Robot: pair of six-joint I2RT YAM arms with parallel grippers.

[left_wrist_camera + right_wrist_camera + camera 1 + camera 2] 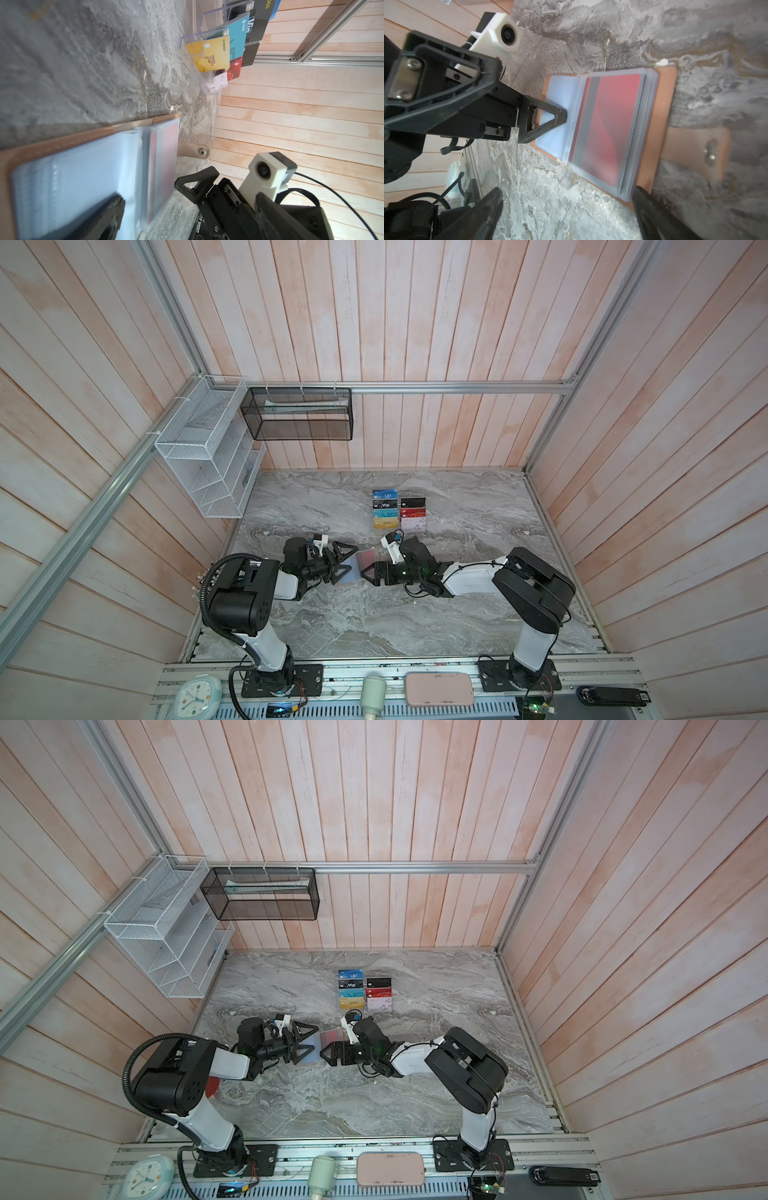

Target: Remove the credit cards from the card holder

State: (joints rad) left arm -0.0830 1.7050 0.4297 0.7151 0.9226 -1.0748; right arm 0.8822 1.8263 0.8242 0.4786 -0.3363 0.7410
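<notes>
The card holder (360, 565) lies open on the marble table between both arms, tan cover (662, 108) down, clear sleeves up. A dark red credit card (610, 126) shows through the top sleeve on one half; the sleeve on the other half is pale blue. No other credit cards show in the holder. My left gripper (344, 561) is open, and one fingertip (560, 114) rests on the pale blue sleeve. My right gripper (569, 209) is open just off the holder's near edge, with one finger (648, 205) by the sleeve stack's corner and bare table between the jaws.
A clear acrylic rack (425, 528) of coloured cards stands behind the holder. White (199, 448) and black (297, 414) mesh baskets hang on the walls. On the front rail lie a clock (192, 697), a pink case (439, 689) and a black stapler (611, 695).
</notes>
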